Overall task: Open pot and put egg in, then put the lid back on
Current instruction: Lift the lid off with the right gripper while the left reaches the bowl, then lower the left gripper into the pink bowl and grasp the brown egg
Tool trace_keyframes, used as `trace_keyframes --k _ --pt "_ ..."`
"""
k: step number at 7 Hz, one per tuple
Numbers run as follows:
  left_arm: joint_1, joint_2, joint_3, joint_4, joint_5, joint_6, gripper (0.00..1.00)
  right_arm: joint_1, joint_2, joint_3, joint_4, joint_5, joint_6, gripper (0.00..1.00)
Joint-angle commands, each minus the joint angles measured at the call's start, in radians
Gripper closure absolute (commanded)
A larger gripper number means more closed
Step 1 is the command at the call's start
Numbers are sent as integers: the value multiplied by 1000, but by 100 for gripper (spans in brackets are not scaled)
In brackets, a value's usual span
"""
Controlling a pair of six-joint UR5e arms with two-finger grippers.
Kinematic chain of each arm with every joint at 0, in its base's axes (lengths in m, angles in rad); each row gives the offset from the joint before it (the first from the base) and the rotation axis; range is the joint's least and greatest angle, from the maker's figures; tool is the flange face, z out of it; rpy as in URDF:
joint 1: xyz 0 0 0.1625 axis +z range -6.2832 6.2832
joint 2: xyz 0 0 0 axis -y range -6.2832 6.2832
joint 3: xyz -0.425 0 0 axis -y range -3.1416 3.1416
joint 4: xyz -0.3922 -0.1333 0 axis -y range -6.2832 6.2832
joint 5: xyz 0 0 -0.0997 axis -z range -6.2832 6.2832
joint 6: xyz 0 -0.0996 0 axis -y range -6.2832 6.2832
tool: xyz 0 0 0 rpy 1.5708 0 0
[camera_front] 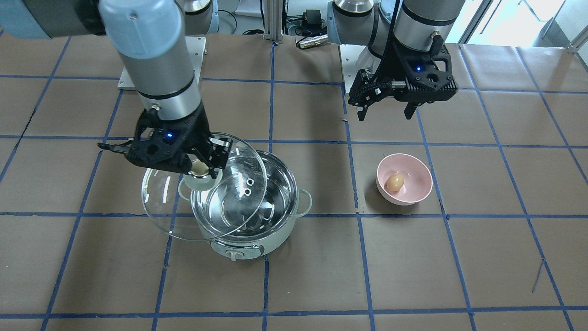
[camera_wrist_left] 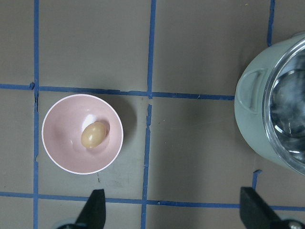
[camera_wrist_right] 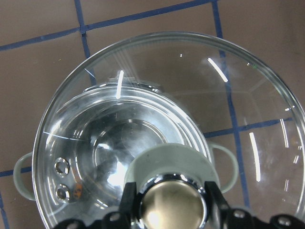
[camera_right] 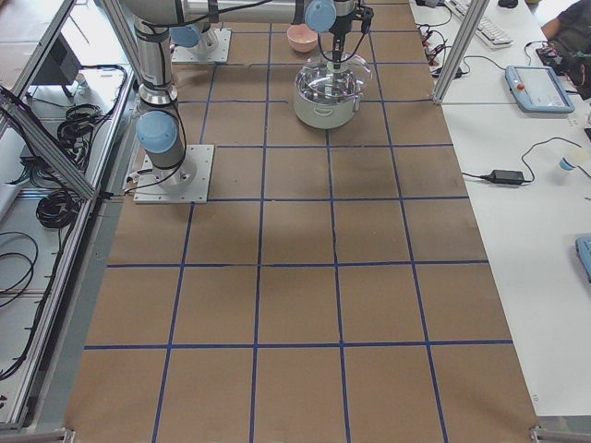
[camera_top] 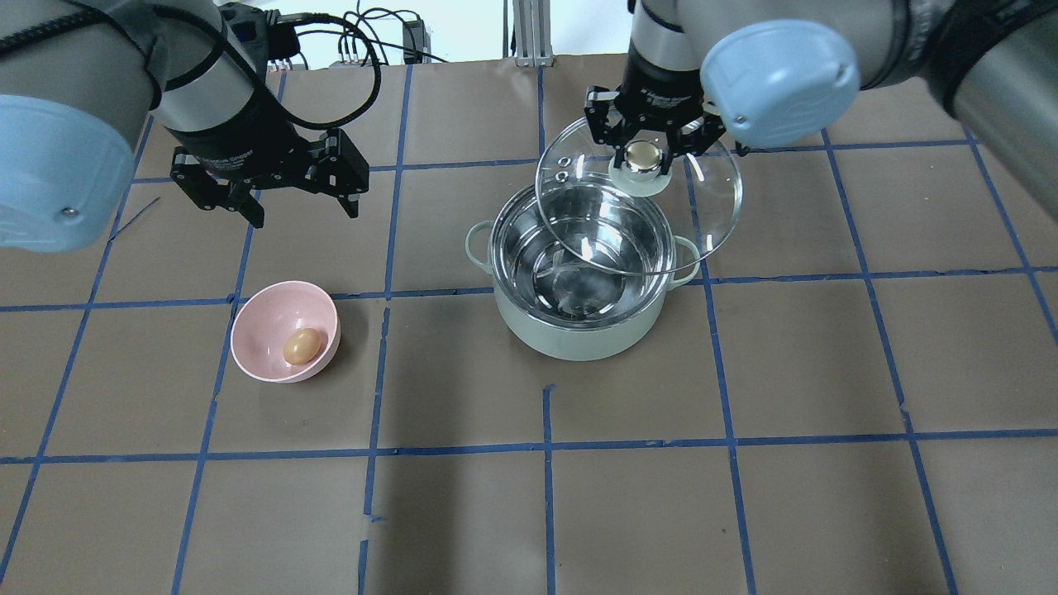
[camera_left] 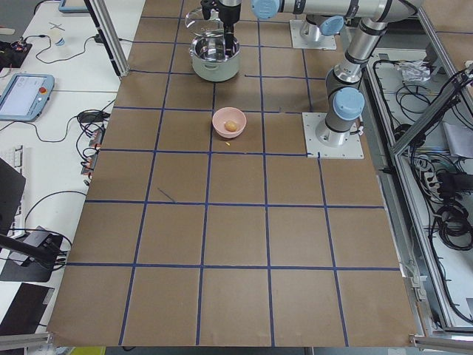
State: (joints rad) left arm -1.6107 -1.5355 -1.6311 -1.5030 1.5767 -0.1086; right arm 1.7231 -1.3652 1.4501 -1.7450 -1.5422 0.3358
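My right gripper point(camera_top: 645, 153) is shut on the beige knob point(camera_wrist_right: 174, 205) of the glass lid point(camera_top: 711, 207) and holds it tilted above the pot's far right rim, clear of the pot. The mint-green pot point(camera_top: 579, 335) stands open with a bare steel interior; it also shows in the front view point(camera_front: 275, 236). The lid point(camera_front: 161, 202) overhangs the pot there. The light-brown egg point(camera_top: 302, 346) lies in a pink bowl point(camera_top: 260, 318) left of the pot. My left gripper point(camera_top: 302, 211) is open and empty, above the table beyond the bowl. Its wrist view shows the egg point(camera_wrist_left: 93, 135) below.
Brown table covering with a blue tape grid point(camera_top: 545, 446). The pot's control panel with knob point(camera_front: 236, 253) faces the operators' side. The robot bases point(camera_left: 336, 137) stand at the table's back edge.
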Motion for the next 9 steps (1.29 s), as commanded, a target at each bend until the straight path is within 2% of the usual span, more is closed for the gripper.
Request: trace_keyframes --k 1,2,3,4,6,9 --pt "91 -15 -103 27 -7 61 0 -141 -81 12 80 7 -171 80" --pt "176 -23 -196 105 -13 104 0 -167 -100 33 81 -2 -225 80" --pt "242 -21 -319 216 -4 236 0 -192 -107 42 81 -9 -275 81" --pt "302 -32 -420 363 0 288 0 -230 -116 44 105 -6 -305 81" --pt "302 -102 -454 473 5 346 0 -257 -121 56 113 -4 -340 81" --pt "302 -155 -454 484 3 348 0 -257 -135 82 110 -4 -342 80"
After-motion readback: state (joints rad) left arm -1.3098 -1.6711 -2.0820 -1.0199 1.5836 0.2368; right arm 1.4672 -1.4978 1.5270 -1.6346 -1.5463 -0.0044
